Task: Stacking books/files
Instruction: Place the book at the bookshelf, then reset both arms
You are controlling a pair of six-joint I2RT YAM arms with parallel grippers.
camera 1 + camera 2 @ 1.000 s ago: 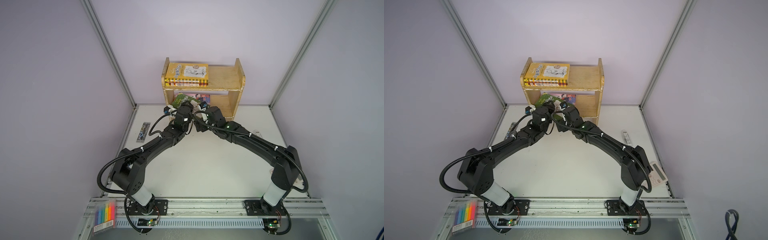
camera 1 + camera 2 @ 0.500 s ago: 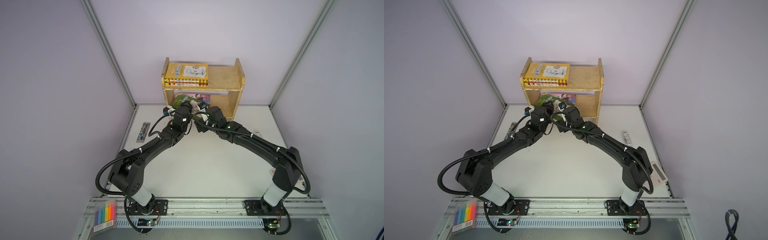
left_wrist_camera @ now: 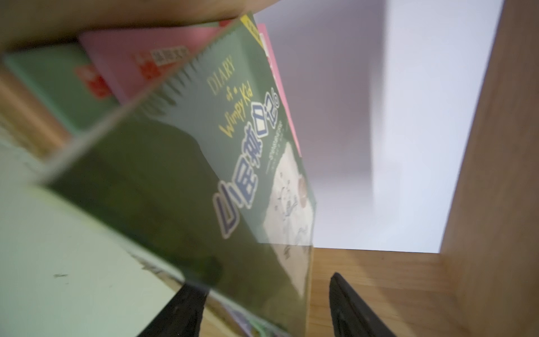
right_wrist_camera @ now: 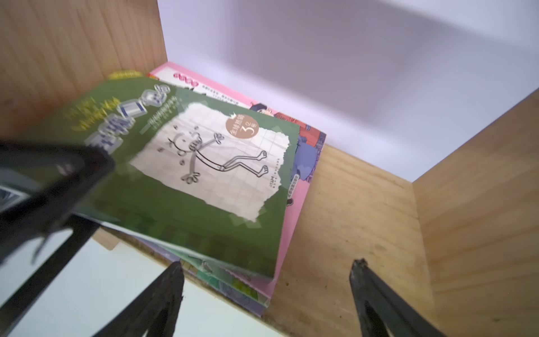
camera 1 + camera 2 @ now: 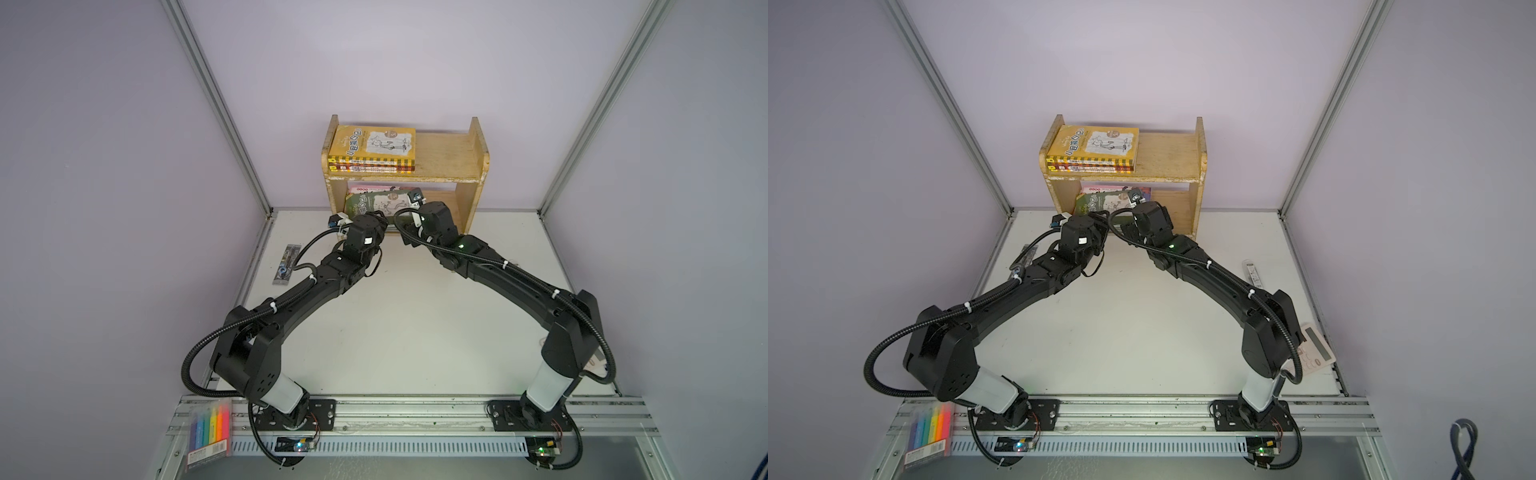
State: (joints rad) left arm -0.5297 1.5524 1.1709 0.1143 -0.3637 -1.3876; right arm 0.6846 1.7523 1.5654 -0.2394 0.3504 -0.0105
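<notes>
Straddling left gripper: spread-fingered astride the near edge of the green book, one finger under it, one off its cover.
green book: tilted on the pink-topped stack, lower bay, 12 o'clock, close by the 9 o'clock wall.
wooden shelf: bare board toward 3 o'clock in both bays, beside the yellow book above.
right gripper: spread wide, empty, facing the stack's corner.
</notes>
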